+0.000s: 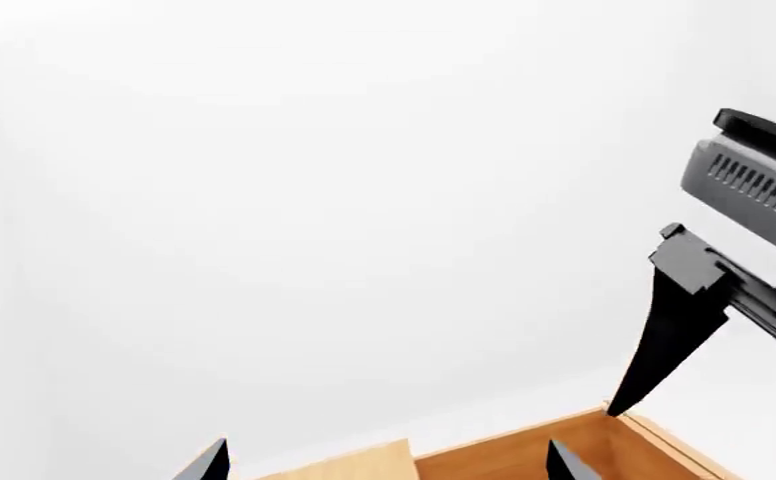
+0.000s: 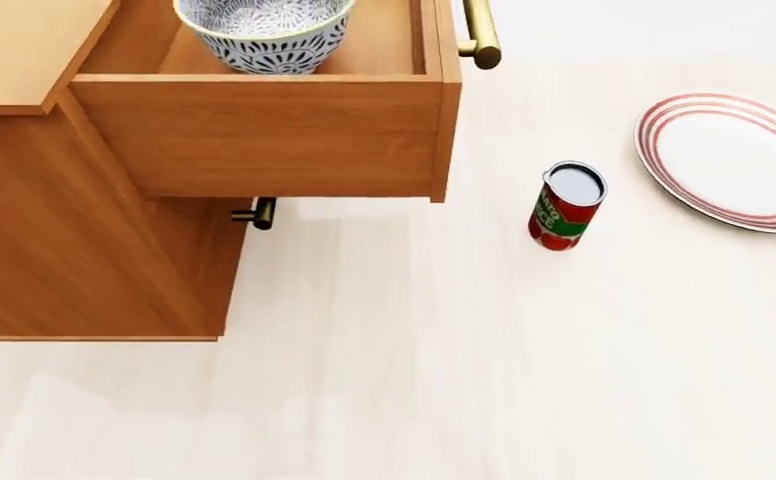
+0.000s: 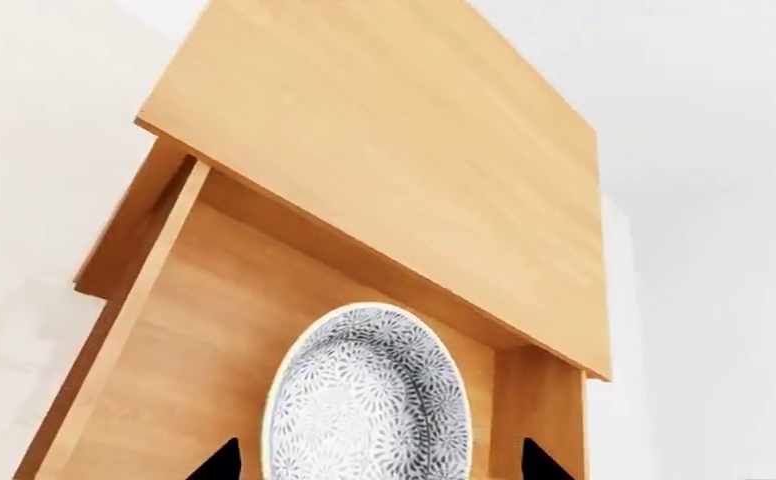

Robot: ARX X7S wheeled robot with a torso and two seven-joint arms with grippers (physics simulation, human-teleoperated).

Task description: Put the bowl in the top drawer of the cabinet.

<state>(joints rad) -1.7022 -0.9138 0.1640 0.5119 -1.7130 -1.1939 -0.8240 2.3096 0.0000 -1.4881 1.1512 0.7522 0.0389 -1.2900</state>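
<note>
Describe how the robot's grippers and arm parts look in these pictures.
The left gripper shows only two dark, pointed fingertips. Past it, the right gripper has a long black finger tapering to a point on a black rail, under a grey housing with a row of vent slots. No cables or markings show. The head view shows no arms.

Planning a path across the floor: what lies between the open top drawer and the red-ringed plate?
In the head view, one red can stands upright on the pale floor between the top drawer and the plate, touching neither.
</note>
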